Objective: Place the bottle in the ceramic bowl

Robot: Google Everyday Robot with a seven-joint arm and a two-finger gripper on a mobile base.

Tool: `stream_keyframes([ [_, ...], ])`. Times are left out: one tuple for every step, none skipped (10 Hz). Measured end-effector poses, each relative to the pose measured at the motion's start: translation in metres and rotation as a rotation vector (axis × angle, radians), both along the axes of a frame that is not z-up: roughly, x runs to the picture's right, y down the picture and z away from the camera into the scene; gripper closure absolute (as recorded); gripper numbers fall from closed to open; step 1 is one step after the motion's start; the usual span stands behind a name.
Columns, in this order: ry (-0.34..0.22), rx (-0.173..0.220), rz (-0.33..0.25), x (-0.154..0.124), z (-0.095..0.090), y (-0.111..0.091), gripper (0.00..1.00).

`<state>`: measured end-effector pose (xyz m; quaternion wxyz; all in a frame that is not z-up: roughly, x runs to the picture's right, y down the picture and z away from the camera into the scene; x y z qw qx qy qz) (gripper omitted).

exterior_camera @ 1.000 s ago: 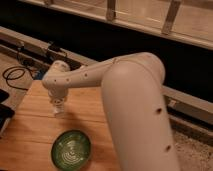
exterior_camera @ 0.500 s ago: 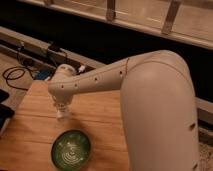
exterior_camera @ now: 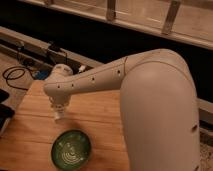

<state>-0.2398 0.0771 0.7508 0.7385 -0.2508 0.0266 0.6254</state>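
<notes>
Nearest you sat the ceramic bowl on the wooden worktop. Just behind the bowl and a little to its left, your pincer pointed downward, pressed together on the small white bottle, which hung upright well above the wood, outside the bowl. Farther behind the bowl, the white arm stretched in from the right, and black cables lay beyond the worktop's far left corner.
</notes>
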Motion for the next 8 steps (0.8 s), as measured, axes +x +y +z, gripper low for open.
stream_keyframes([
  [0.007,-0.003,-0.010,0.002,0.003,-0.003,1.00],
  [0.023,-0.024,-0.054,-0.002,0.005,-0.005,1.00],
  [0.045,-0.052,-0.130,-0.006,0.006,-0.006,1.00],
  [0.053,-0.080,-0.176,-0.010,0.004,-0.003,1.00],
  [0.073,-0.108,-0.212,-0.008,-0.001,0.005,1.00],
  [0.099,-0.122,-0.237,0.003,-0.005,0.012,1.00],
  [0.112,-0.135,-0.253,0.011,-0.011,0.020,1.00],
  [0.120,-0.146,-0.258,0.025,-0.022,0.033,1.00],
])
